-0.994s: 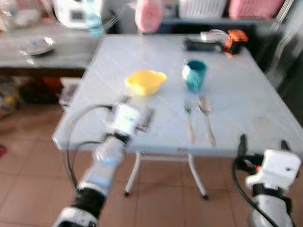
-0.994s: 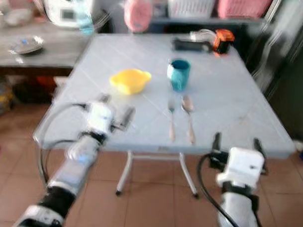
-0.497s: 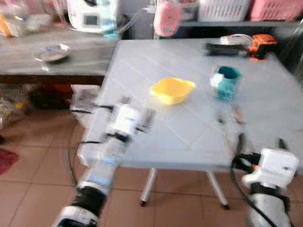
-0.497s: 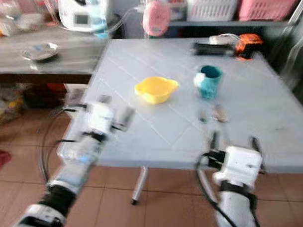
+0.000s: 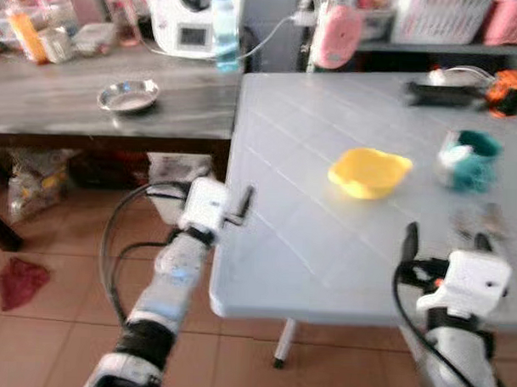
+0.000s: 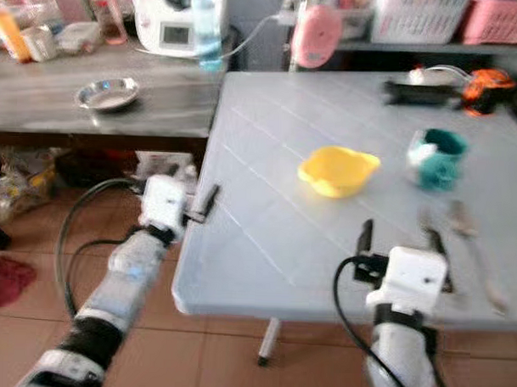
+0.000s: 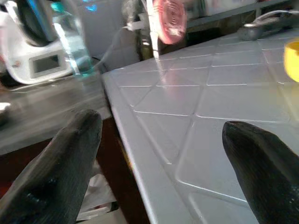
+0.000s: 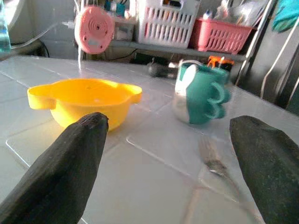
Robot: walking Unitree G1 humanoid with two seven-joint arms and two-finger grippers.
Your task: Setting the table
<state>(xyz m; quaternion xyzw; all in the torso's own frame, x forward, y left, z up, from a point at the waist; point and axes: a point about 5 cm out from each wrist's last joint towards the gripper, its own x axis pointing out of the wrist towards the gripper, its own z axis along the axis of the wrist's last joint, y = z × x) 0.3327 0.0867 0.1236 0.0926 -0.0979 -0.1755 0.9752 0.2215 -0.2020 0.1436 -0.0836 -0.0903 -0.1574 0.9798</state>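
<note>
Left eye view: no label or writing can be read. The right gripper is held spread and empty over the near edge of the grey table, the left gripper, likewise parted, at its near left corner. A fork lies just ahead, the yellow bowl and teal mug beyond.

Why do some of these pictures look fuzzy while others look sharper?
Both eye views are smeared, the fork and spoon worst. The right wrist view shows the yellow bowl fairly crisply, the teal mug softer. The left wrist view has glare on the table.
</note>
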